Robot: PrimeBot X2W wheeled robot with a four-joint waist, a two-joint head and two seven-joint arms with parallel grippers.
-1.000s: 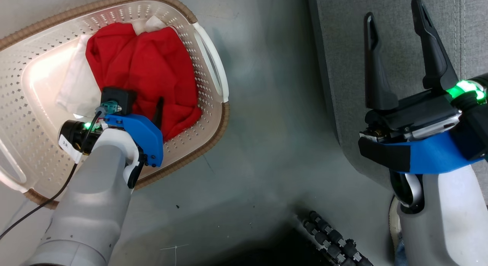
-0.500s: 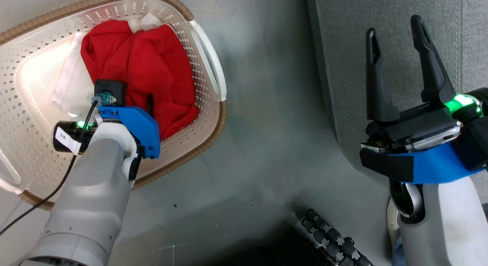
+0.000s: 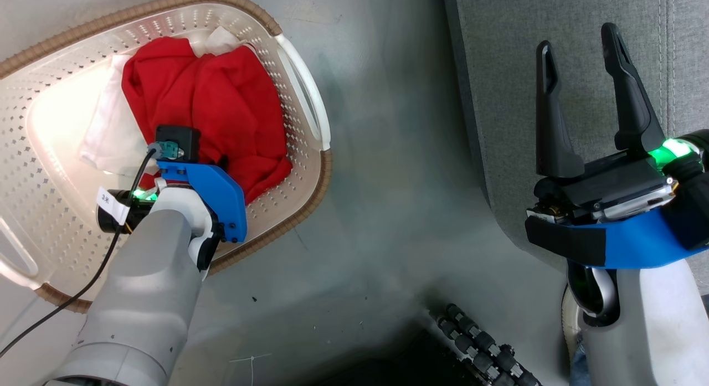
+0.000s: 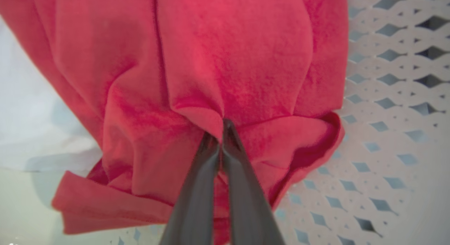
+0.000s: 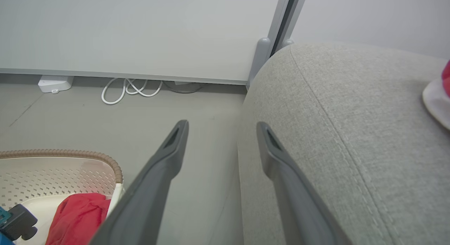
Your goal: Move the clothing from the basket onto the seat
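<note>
The bright red soft fabric garment with white parts [image 3: 221, 109] lies bunched inside the cream-white perforated plastic basket with a brown woven-look rim [image 3: 310, 200]. It sits in the half of the basket nearer the large light grey upholstered seat cushion [image 3: 498, 70]. In the head view the left arm's wrist covers the heap's lower left edge. The left wrist view shows the left gripper [image 4: 219, 130] with its two dark fingers pressed together on a pinched fold of red cloth, and creases run out from the tips. The rest of the garment spreads ahead of the fingers and to both sides of them, with the basket's perforated wall on that view's right.

Compared with half a second ago, the left wrist has shifted slightly down and to the right in the head view. The dark finger then visible beside the blue bracket is now hidden. The basket and the heap sit almost where they were.

The heap's long axis runs diagonally in the head view, from the basket's upper left to a red corner at the lower right. White fabric shows along its top and left.

The right gripper [image 3: 578, 37] hangs over the seat cushion's edge with its fingers spread wide and nothing between them. In the right wrist view a bit of red and white fabric [image 5: 437, 95] lies on the cushion at the right edge.
</note>
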